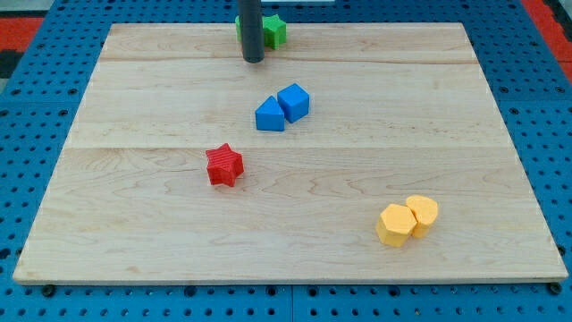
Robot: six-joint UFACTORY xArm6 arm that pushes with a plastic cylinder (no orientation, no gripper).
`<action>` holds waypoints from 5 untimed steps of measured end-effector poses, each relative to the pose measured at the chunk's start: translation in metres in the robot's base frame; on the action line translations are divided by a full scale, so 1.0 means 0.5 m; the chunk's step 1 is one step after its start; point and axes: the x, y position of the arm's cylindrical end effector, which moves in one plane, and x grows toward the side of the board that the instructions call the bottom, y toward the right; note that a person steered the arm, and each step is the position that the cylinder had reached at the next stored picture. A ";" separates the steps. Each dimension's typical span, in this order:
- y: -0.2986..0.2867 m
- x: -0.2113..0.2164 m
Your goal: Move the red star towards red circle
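The red star (224,165) lies on the wooden board (134,107), left of centre. No red circle shows in this view. My tip (254,59) rests on the board near the view's top, well above the red star and a little to its right. The rod stands in front of a green block (272,31) at the board's top edge and hides part of it.
A blue triangle-like block (269,115) and a blue cube (294,102) touch each other near the centre, between my tip and the red star. Two yellow blocks (407,219) sit together at the view's lower right. Blue pegboard (36,134) surrounds the board.
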 end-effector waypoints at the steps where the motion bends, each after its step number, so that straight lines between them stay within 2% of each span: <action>1: 0.020 0.083; 2: -0.085 0.121; 3: -0.103 0.233; 5: 0.107 0.483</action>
